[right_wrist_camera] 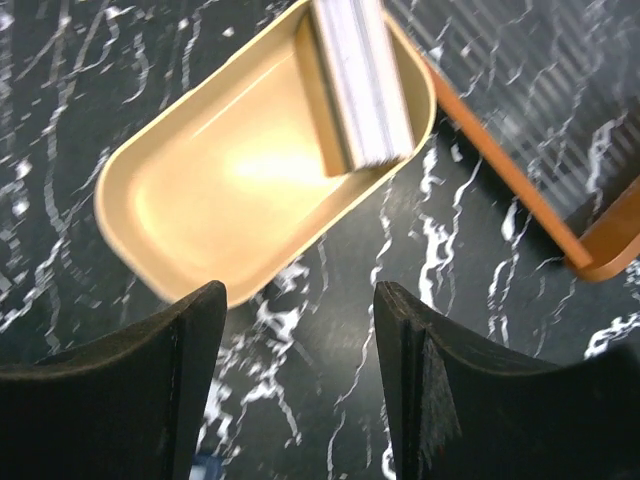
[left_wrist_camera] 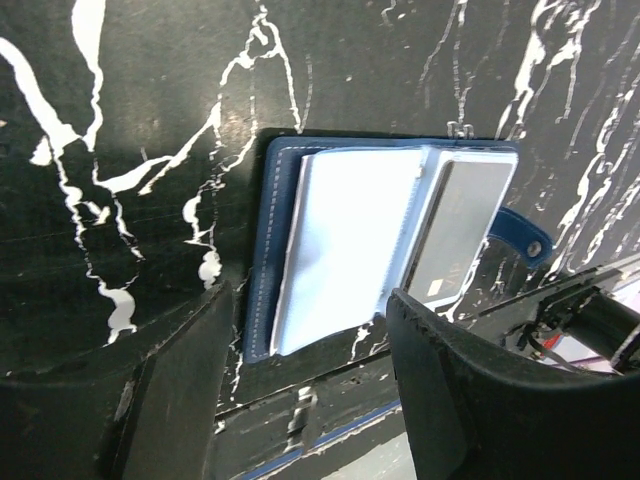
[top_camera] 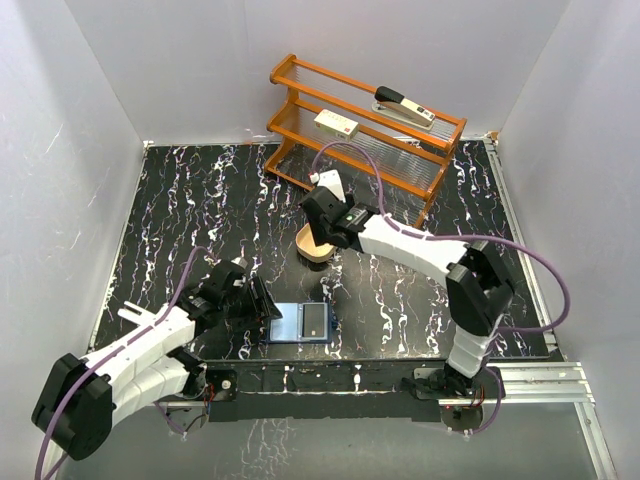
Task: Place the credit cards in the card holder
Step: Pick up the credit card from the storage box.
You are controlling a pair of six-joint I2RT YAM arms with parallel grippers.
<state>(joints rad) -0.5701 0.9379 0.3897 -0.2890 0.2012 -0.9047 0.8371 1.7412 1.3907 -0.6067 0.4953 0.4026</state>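
The card holder (left_wrist_camera: 345, 240) lies open on the table near the front edge, navy outside with pale blue pockets, its snap tab (left_wrist_camera: 525, 240) pointing right. A dark card (left_wrist_camera: 455, 235) sits in its right-hand pocket. My left gripper (left_wrist_camera: 310, 300) hovers open at the holder's near edge, nothing between its fingers; from above it (top_camera: 262, 298) is just left of the holder (top_camera: 300, 323). A stack of whitish credit cards (right_wrist_camera: 360, 85) leans in the far end of the tan tray (right_wrist_camera: 200, 190). My right gripper (right_wrist_camera: 297, 295) is open and empty above the tray's near side.
An orange rack (top_camera: 365, 130) stands at the back, holding a cream box (top_camera: 336, 124) and a stapler (top_camera: 403, 106). Its foot (right_wrist_camera: 600, 245) lies behind the tray. White walls enclose the table on three sides.
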